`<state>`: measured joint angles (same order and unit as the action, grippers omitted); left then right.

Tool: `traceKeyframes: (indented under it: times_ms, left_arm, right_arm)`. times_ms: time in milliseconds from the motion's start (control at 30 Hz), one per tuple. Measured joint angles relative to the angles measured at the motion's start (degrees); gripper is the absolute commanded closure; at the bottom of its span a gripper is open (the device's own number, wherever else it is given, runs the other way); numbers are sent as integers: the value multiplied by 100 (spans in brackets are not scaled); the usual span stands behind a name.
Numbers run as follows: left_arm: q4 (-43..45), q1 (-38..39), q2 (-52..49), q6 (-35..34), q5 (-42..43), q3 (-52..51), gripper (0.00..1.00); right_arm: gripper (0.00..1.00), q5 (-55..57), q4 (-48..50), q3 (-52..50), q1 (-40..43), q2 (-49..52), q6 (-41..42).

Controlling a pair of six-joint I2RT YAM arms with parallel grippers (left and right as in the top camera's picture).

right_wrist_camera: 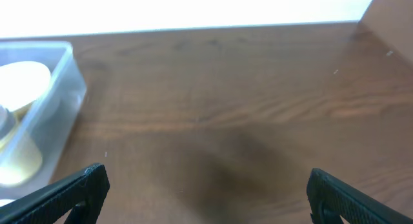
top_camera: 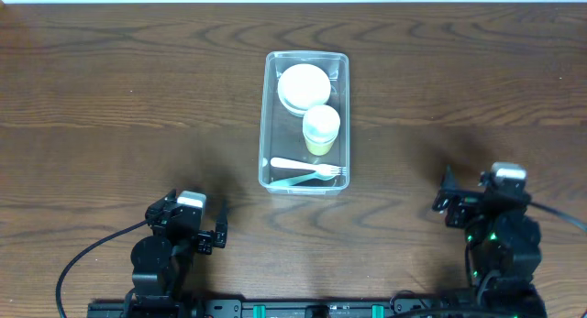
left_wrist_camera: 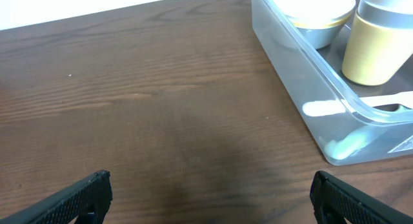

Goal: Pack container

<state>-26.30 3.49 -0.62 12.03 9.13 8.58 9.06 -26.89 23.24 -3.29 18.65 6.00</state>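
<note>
The clear plastic container (top_camera: 267,126) stands at the table's middle. Inside it are stacked cream bowls (top_camera: 304,87), a yellow cup with a pale lid (top_camera: 321,128), a white fork (top_camera: 307,166) and a teal utensil (top_camera: 301,178). The container also shows in the left wrist view (left_wrist_camera: 303,69) at upper right and in the right wrist view (right_wrist_camera: 61,101) at far left. My left gripper (left_wrist_camera: 210,192) is open and empty over bare table, front left of the container. My right gripper (right_wrist_camera: 206,188) is open and empty, front right of it.
The dark wooden table (top_camera: 138,98) spreads around the container. The table's far edge meets a white wall at the top. Cables run from both arm bases at the front edge.
</note>
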Motion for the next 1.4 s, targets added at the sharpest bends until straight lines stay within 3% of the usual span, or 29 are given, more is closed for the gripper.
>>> traceKeyframes:
  times_ms: [500,1400]
  left_arm:
    - [0,0,0,0,0,0,2]
    - [0,0,0,0,0,0,2]
  right_arm:
    - [1,-155,695,-1674,0,-1379,2]
    - [1,-160,765,-1709,0,-1408,2]
